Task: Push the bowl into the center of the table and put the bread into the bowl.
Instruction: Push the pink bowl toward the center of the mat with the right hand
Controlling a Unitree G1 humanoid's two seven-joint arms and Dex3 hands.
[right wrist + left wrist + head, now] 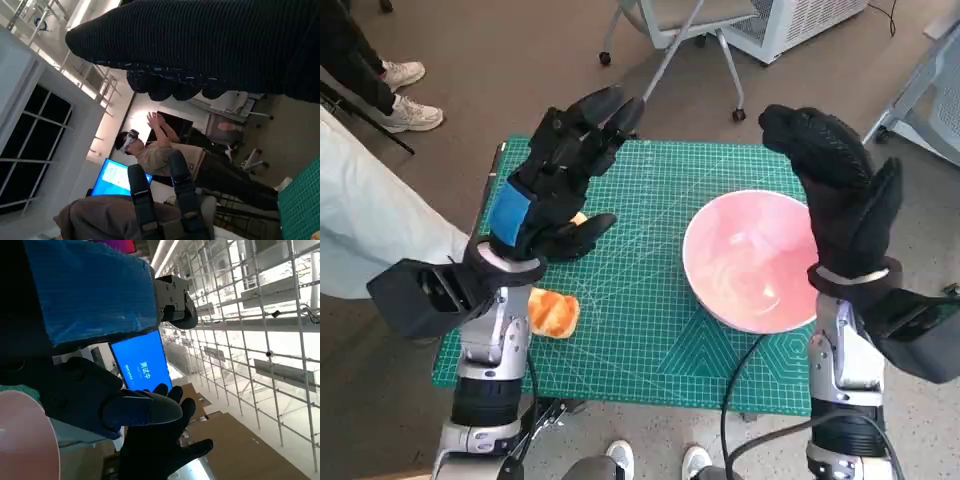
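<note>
A pink bowl [752, 262] sits on the right half of the green cutting mat [640, 320], near its right edge. A golden piece of bread [553, 312] lies on the mat's left side, partly hidden by my left forearm. My left hand [560, 175] is raised above the mat's left part, fingers spread, holding nothing. My right hand [840, 190] is raised over the bowl's right rim, fingers apart and empty. In the left wrist view the bowl's pink rim [25, 440] shows beside my left hand [75, 390]; my right hand [160, 450] appears beyond it.
A person in pale clothing [370, 240] stands at the table's left, with feet in white shoes [405, 95] further back. A chair base [680, 40] and a white unit [800, 25] stand beyond the table. The right wrist view shows a standing person [175, 160] with raised hands.
</note>
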